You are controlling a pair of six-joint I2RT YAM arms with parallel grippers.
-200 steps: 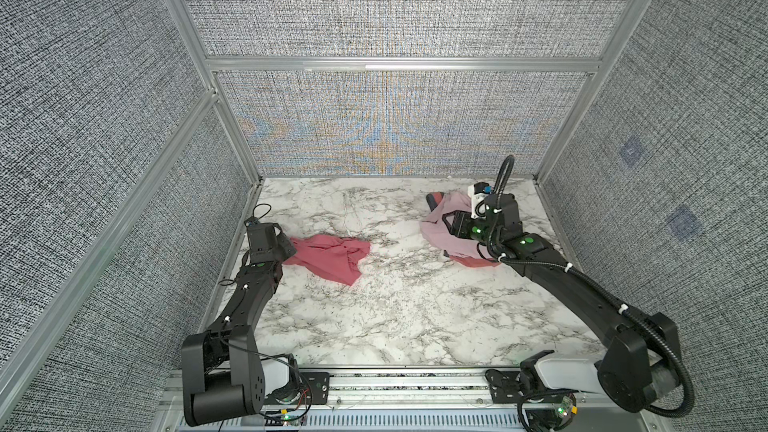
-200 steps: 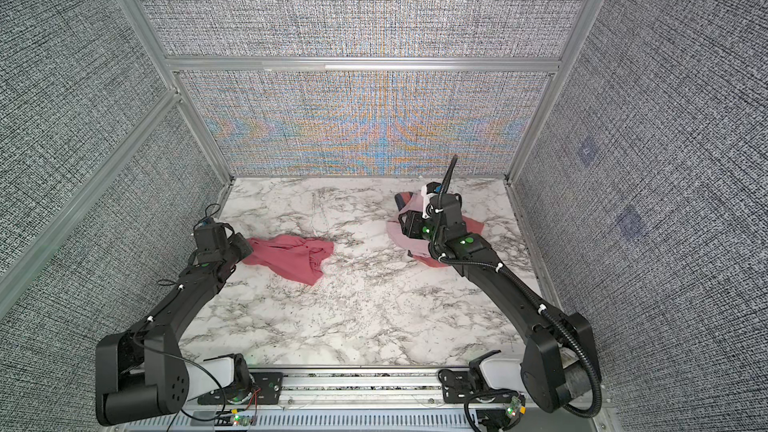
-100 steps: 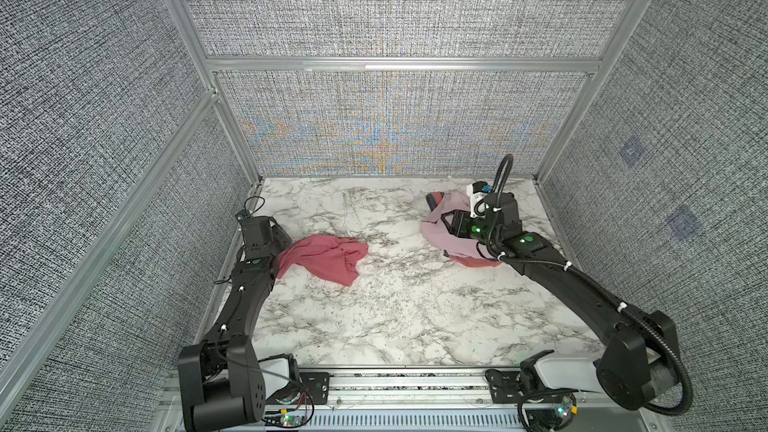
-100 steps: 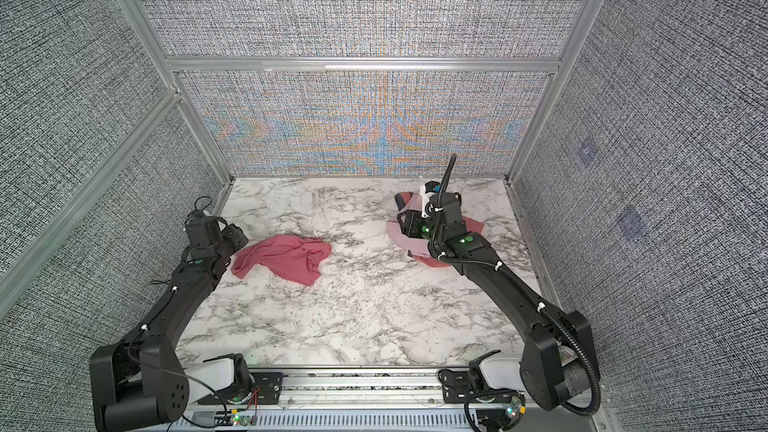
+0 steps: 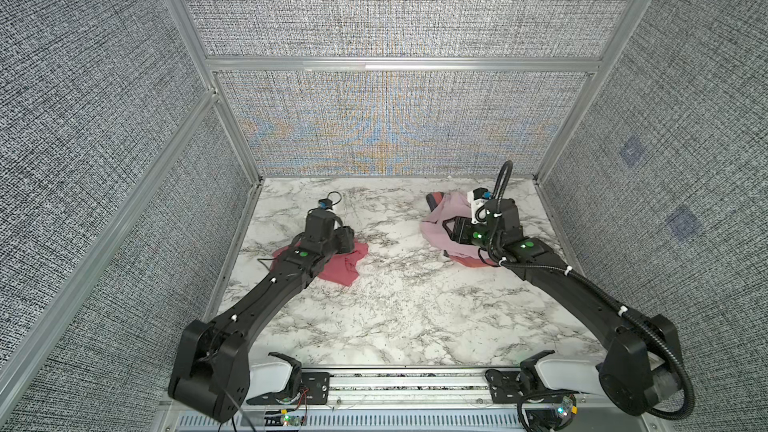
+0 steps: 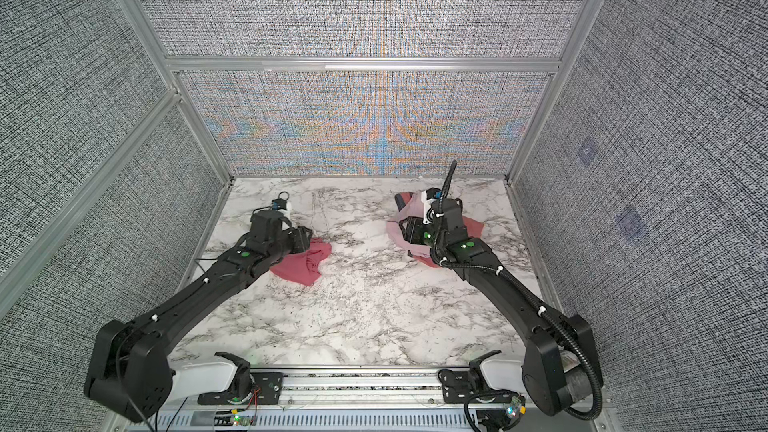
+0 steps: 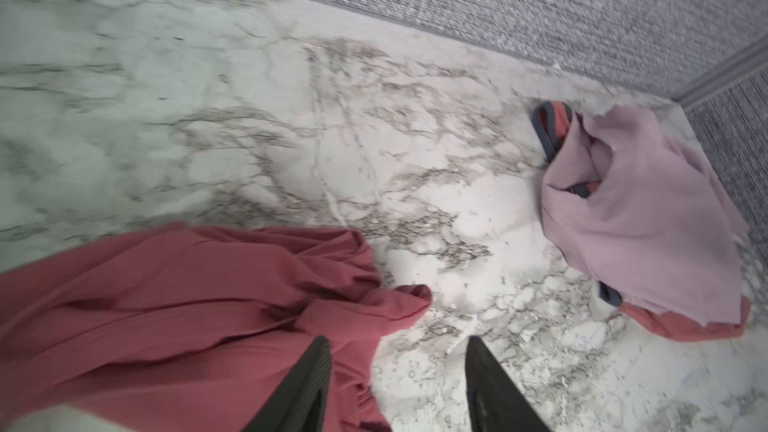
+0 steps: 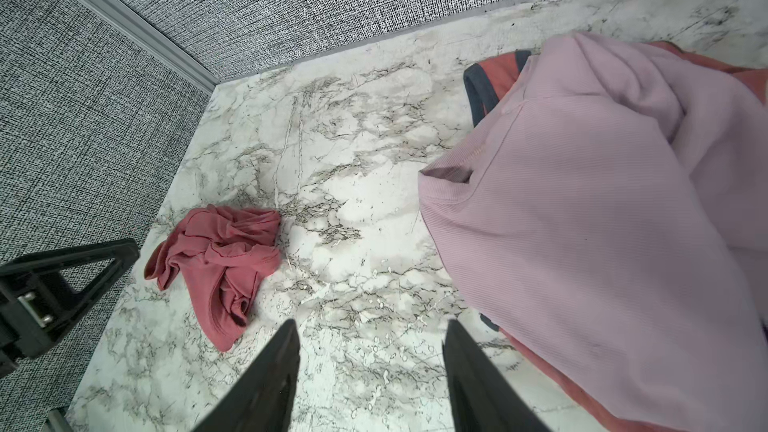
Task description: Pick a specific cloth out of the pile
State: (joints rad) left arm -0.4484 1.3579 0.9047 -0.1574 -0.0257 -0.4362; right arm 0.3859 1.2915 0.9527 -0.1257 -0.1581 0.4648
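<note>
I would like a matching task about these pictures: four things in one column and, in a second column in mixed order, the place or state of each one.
Things:
1. red cloth
2. pale pink cloth
3. coral cloth
4. left pincer

Places or states:
a. open, holding nothing
b. mostly covered, only edges show
c. lies alone, apart from the other cloths
d. spread on top of another cloth

Pairs: 1-c, 2-d, 3-b, 4-a

Lower left in the left wrist view, the cloth is matt, finely ribbed jersey; the pile is ribbed too (a paler knit). The tabletop is smooth and marble-patterned, the walls coarse woven.
</note>
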